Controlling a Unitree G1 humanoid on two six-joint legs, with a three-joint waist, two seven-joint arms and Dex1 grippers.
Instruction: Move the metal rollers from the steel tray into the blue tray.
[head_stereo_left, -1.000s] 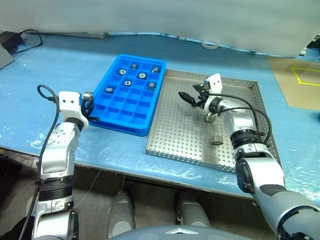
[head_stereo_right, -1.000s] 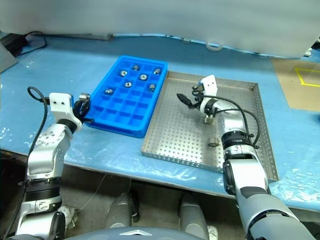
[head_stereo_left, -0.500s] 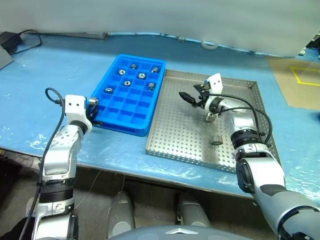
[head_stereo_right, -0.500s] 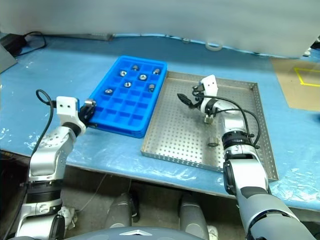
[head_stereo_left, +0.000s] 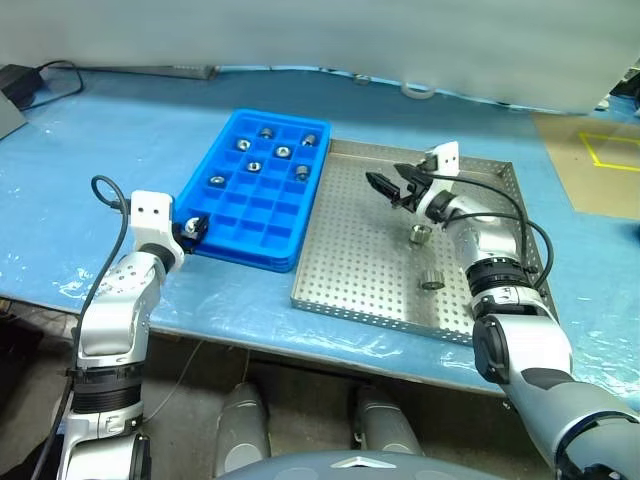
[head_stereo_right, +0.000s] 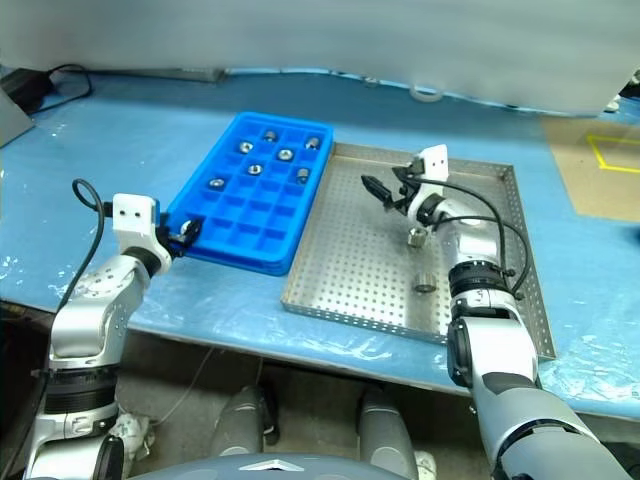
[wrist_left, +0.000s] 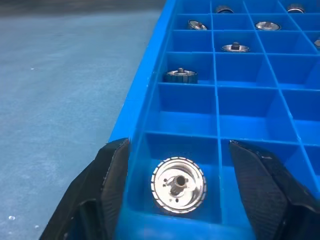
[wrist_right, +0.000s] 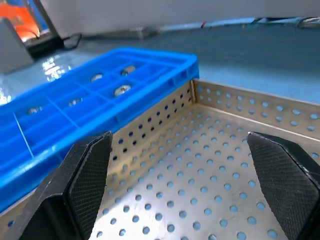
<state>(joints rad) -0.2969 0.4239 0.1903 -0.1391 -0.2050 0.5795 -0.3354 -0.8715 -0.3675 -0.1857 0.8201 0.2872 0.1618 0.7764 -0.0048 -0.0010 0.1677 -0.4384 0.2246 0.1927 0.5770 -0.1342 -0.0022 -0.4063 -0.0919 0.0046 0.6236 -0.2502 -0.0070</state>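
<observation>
A roller (wrist_left: 178, 185) lies in the blue tray's (head_stereo_left: 232, 245) near corner compartment, between the left tool's (wrist_left: 180, 200) spread fingers. Two rollers (head_stereo_left: 421, 236) sit in the steel tray (head_stereo_left: 350, 270), near the right tool (head_stereo_left: 388, 192), spread wide and empty.

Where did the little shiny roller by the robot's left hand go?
The roller lies in the blue tray's near corner compartment, between the open fingers of the left gripper.
</observation>
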